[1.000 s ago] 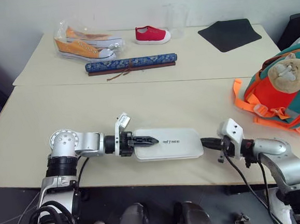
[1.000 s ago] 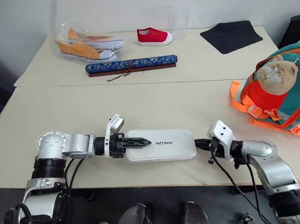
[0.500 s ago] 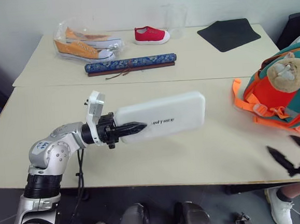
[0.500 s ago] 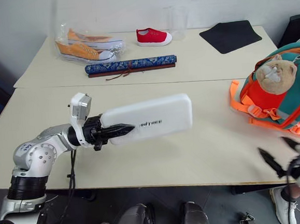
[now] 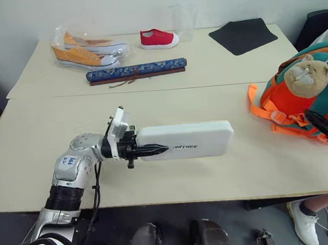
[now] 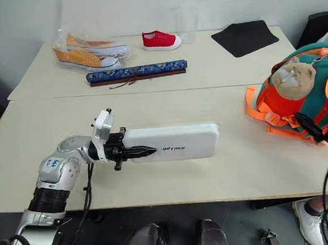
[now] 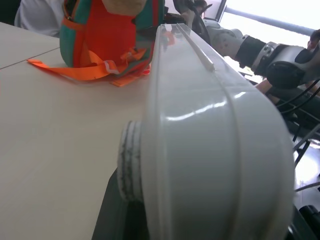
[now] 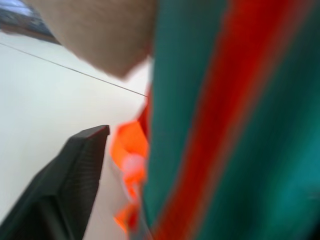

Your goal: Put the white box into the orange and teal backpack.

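Shoes (image 5: 90, 50), blue roll (image 5: 136, 71), black mat (image 5: 242, 36)

The white box (image 5: 196, 140) bears dark lettering reading roughly "UNITREE".

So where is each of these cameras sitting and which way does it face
Head pair: on the head, looking down over the table; the left gripper holds the white box.
Left wrist: along the box toward the orange and teal backpack, with the right arm behind it.
Right wrist: one black finger, close against the backpack.
Shared: box and backpack show in head and left wrist views.
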